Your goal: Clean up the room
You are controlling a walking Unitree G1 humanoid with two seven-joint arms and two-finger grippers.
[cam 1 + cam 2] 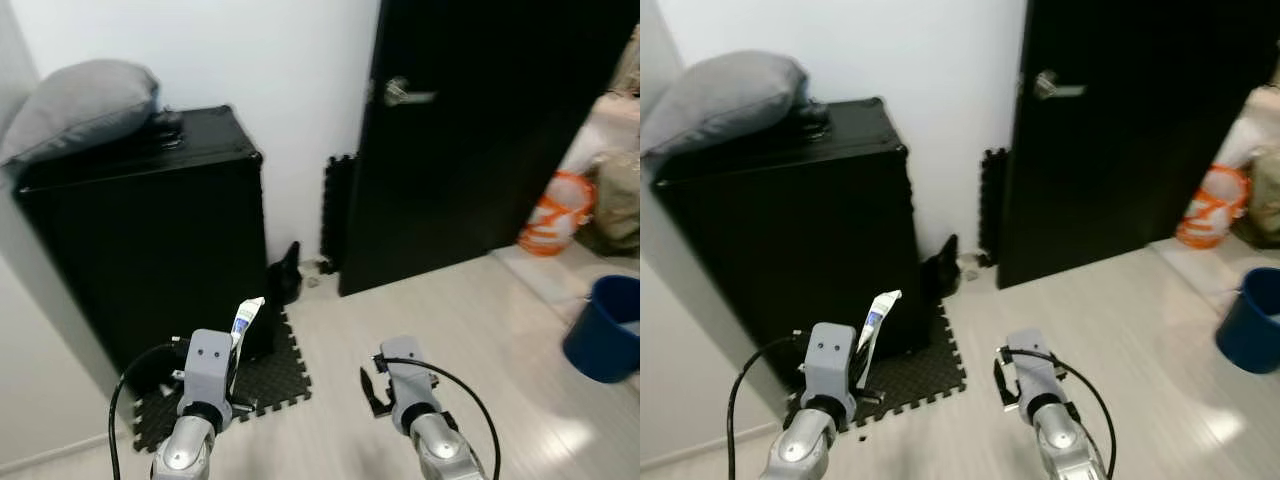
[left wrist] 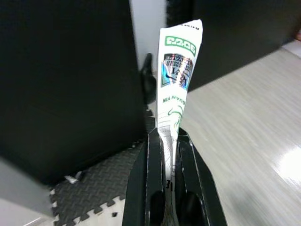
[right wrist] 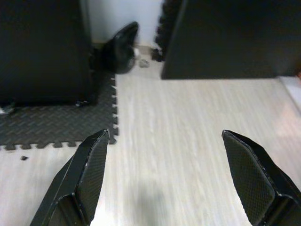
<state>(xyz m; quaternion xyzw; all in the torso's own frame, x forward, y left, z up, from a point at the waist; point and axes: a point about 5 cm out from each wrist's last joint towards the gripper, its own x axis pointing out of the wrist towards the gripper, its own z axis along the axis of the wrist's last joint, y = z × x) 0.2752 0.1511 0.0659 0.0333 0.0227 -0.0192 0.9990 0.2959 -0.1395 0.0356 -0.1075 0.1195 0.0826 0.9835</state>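
Note:
My left gripper (image 2: 169,155) is shut on a flattened white tube (image 2: 176,80) with green and blue print, held upright. In the left eye view the white tube (image 1: 246,320) sticks up from the left gripper (image 1: 236,372) low at the left, over the black foam mat (image 1: 270,385). My right gripper (image 3: 174,174) stands open above the pale wood floor (image 3: 188,141), with nothing between its fingers (image 3: 87,174). It shows low in the middle of the left eye view, right gripper (image 1: 378,390).
A tall black case (image 1: 150,240) with a grey cushion (image 1: 80,105) on top stands at the left wall. A black door (image 1: 480,130) is ahead. A black object (image 1: 285,272) lies by the wall. A blue bucket (image 1: 605,330) and an orange-white bag (image 1: 557,212) are at the right.

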